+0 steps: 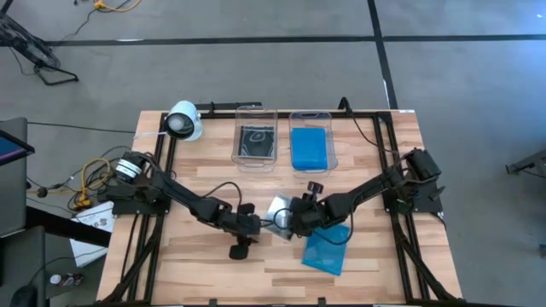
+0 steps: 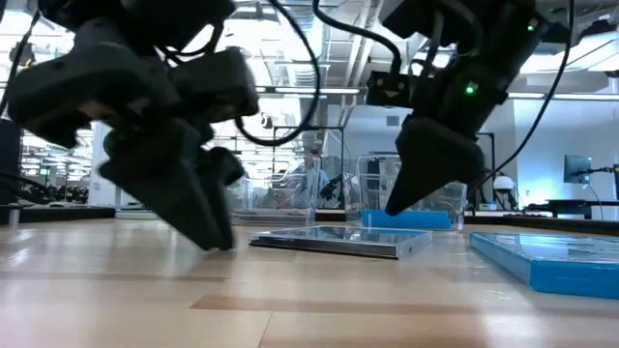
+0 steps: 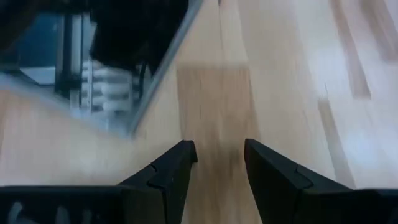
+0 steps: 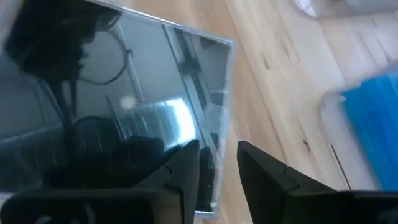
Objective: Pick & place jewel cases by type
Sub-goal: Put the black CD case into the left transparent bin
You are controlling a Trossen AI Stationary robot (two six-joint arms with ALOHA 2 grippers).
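Right gripper (image 1: pixel 286 220): fingers part-open with a narrow gap, set over the edge of the clear jewel case (image 2: pixel 338 240) at the centre of the high view; one finger (image 4: pixel 180 174) overlaps the case's rim, whether it presses on it cannot be told.
Left gripper (image 1: pixel 260 224): fingers (image 3: pixel 171 171) apart by a modest gap, nothing between them, tips near the bare wood just left of the clear case.
Table (image 1: pixel 196 256): light wooden slats, black frame rails along both sides.
Right arm: reaches from the right-middle of the high view down-left to the centre.
Left arm: reaches from the left-middle down-right to the centre.
Left tub (image 1: pixel 255 143): clear, upper centre, holds a clear/black case.
Right tub (image 1: pixel 310 148): clear, beside it, holds a blue case.
Loose blue jewel case (image 1: pixel 325 251): flat on the table, lower centre-right, under the right arm.
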